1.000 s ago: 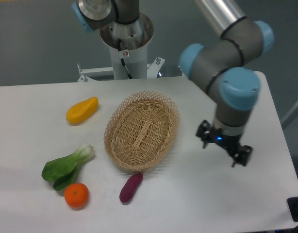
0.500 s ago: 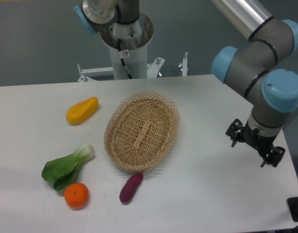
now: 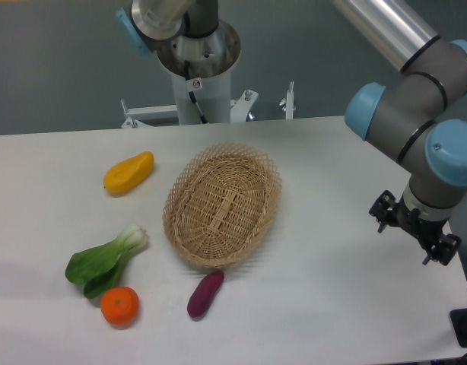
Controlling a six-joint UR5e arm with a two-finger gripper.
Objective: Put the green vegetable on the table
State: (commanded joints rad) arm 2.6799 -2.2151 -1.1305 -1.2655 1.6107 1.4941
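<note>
From my remote view, the hand [image 3: 415, 236], empty with jaws apart, has shifted further toward 3 o'clock; the green vegetable [image 3: 104, 261] lies unmoved on the worktop [image 3: 325, 304].

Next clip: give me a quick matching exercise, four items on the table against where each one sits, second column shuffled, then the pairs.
Items:
1. green vegetable
2. yellow fruit
3. purple sweet potato
4. pincer

Places:
A. just in front of the basket's near rim
B. over the table's right edge, holding nothing
C. far left, behind the other produce
D. front left, its leaves next to the orange

Pairs: 1-D, 2-C, 3-A, 4-B
</note>
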